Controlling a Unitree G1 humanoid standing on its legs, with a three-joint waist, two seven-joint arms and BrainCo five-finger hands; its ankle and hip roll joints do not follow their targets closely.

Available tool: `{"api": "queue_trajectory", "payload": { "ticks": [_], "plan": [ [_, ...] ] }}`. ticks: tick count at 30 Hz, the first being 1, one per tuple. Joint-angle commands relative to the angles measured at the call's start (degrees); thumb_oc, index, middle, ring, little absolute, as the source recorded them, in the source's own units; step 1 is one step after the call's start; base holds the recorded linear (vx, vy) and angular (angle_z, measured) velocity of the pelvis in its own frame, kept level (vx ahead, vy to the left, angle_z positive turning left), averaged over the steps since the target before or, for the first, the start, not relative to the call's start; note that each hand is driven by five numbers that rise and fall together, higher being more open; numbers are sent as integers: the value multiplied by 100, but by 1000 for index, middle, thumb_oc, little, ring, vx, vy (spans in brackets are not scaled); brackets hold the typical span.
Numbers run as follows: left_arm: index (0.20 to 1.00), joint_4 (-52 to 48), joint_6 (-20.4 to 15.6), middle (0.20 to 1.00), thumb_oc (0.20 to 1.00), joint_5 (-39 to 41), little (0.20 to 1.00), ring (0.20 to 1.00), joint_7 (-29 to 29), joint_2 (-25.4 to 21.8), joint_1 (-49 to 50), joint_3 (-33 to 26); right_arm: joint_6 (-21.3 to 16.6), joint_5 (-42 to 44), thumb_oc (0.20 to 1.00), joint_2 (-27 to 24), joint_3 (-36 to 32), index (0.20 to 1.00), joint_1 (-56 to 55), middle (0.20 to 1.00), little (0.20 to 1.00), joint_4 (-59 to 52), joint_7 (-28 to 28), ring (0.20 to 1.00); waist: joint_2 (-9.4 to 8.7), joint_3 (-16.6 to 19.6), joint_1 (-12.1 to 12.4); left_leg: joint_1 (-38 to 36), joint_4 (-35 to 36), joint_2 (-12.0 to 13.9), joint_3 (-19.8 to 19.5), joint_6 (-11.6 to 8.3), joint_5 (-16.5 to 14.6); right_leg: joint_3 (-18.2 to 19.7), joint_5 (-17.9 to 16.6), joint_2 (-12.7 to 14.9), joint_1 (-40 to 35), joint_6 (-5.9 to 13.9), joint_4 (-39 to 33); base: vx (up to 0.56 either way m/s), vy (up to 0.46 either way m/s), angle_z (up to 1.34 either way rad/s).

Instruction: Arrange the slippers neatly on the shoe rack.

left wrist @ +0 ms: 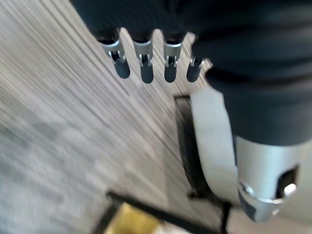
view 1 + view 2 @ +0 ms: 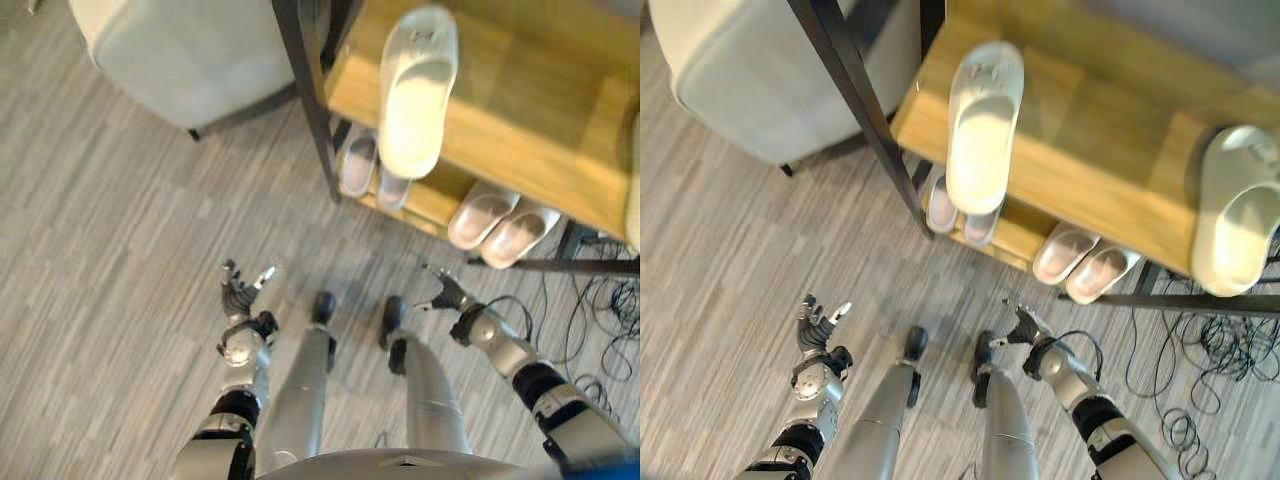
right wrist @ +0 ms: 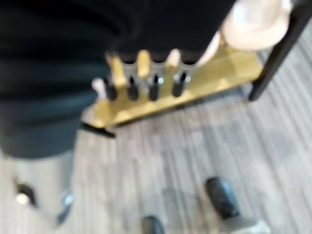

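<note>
- The shoe rack (image 2: 1110,190) stands ahead of the robot, a dark metal frame with wooden shelves, and every slipper I can see is already on it.
- On the middle shelf a cream slipper (image 2: 983,125) lies with its heel end hanging a little over the front edge.
- A second cream slipper (image 2: 1238,215) lies further to the right on the same shelf, well apart from the first and also jutting past the edge.
- On the lower shelf a pair of pinkish slippers (image 2: 498,222) sits side by side, touching, their ends poking out over the front of the shelf.
- Another pale pair (image 2: 370,170) sits on the lower shelf near the rack's left post, partly hidden under the cream slipper above.
- The left hand (image 2: 240,290) hangs low over the grey plank floor (image 2: 120,250), fingers spread and relaxed, grasping nothing; it is well apart from the rack and from any slipper.
- The right hand (image 2: 447,290) is also low over the floor, fingers loose and empty, just in front of the rack's lower shelf, near the pinkish pair but not touching it.
- A pale upholstered seat (image 2: 180,50) stands on the floor to the left of the rack.
</note>
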State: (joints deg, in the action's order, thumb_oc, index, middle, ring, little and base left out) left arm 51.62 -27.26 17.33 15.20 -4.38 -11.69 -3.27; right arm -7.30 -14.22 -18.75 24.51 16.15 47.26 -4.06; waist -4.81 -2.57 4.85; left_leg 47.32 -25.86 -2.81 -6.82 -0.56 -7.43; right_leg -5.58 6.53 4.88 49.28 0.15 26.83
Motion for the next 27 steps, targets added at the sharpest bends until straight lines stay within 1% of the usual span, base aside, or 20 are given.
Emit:
{"api": "queue_trajectory", "payload": {
  "ticks": [1,4,5,9,11,12,14,16,19,20,21,25,27],
  "plan": [
    [1000,112,4,1000,1000,-211,1000,1000,-150,-11,174,-73,-240,243,1000,69,-42,1000,-431,1000,1000,6,114,1000,234,209,-82,-695,1336,-56,-51,103,845,281,410,-372,-1059,-87,-161,30,-31,-2],
    [1000,126,135,1000,1000,-52,1000,1000,-389,41,489,-107,-302,256,1000,222,-63,1000,-741,1000,1000,164,112,1000,282,276,-86,-1306,1689,-3,-58,86,966,270,297,-446,-1603,-74,-553,58,-25,-6],
    [1000,204,236,1000,1000,-27,1000,1000,-547,79,606,-57,-348,287,1000,304,-60,1000,-867,1000,1000,294,139,1000,316,312,-90,-1669,1931,45,-44,69,1039,279,231,-491,-1909,-61,-774,61,-36,-5],
    [1000,393,350,1000,1000,-456,1000,1000,-719,301,724,443,-409,289,1000,614,-63,1000,-1099,1000,1000,611,178,1000,383,417,-129,-2327,2343,120,-40,80,1113,361,160,-522,-2519,-41,-1146,70,-41,-4],
    [1000,347,443,1000,1000,-465,1000,1000,-871,334,810,560,-464,311,1000,695,-82,1000,-1211,1000,1000,593,186,1000,420,459,-135,-2669,2574,158,-28,83,1162,387,137,-533,-2833,-44,-1340,56,-35,-5],
    [1000,344,444,1000,1000,-463,1000,1000,-872,333,816,563,-464,311,1000,695,-82,1000,-1216,1000,1000,591,186,1000,421,443,-132,-2703,2595,162,-27,83,1168,388,132,-535,-2864,-44,-1357,45,-34,-5],
    [1000,451,583,1000,1000,-609,1000,1000,-1027,347,919,670,-590,353,1000,800,-90,1000,-1348,1000,1000,527,212,1000,473,529,-145,-3129,2891,165,-18,90,1256,432,84,-542,-3302,-37,-1631,75,-51,-2],
    [1000,570,594,1000,1000,-674,1000,1000,-996,347,936,663,-604,379,1000,843,-117,1000,-1372,1000,1000,530,265,1000,493,545,-152,-3266,2982,167,-22,89,1294,433,59,-541,-3452,-36,-1735,47,-37,-3],
    [1000,1152,605,1000,1000,-881,1000,1000,-867,235,992,608,-663,358,1000,982,-162,1000,-1373,1000,1000,600,264,1000,561,704,-161,-3553,3086,126,-42,108,1357,414,0,-491,-3855,-4,-1995,22,-47,-3],
    [1000,1157,602,1000,1000,-882,1000,1000,-867,235,989,606,-664,358,1000,984,-162,1000,-1371,1000,1000,601,264,1000,560,695,-165,-3562,3086,125,-45,108,1356,411,-3,-490,-3870,-3,-2005,-5,-34,-1],
    [1000,1295,606,1000,1000,-993,1000,1000,-846,188,991,618,-701,327,1000,956,-183,1000,-1413,1000,1000,527,274,1000,576,760,-183,-3655,3086,95,-55,130,1347,414,-28,-473,-3992,0,-2092,-10,-39,2],
    [1000,1325,600,1000,1000,-1195,1000,1000,-843,165,955,792,-743,332,1000,900,-217,1000,-1483,1000,1000,377,269,1000,584,812,-235,-3787,3086,74,-31,164,1315,451,-111,-445,-4179,17,-2259,-6,-20,0],
    [1000,1213,646,1000,1000,-1291,1000,1000,-978,198,924,981,-732,322,1000,913,-275,1000,-1542,1000,1000,393,251,1000,594,849,-268,-3873,3086,63,7,185,1285,506,-184,-441,-4287,29,-2373,-16,-44,-2]
  ]
}}
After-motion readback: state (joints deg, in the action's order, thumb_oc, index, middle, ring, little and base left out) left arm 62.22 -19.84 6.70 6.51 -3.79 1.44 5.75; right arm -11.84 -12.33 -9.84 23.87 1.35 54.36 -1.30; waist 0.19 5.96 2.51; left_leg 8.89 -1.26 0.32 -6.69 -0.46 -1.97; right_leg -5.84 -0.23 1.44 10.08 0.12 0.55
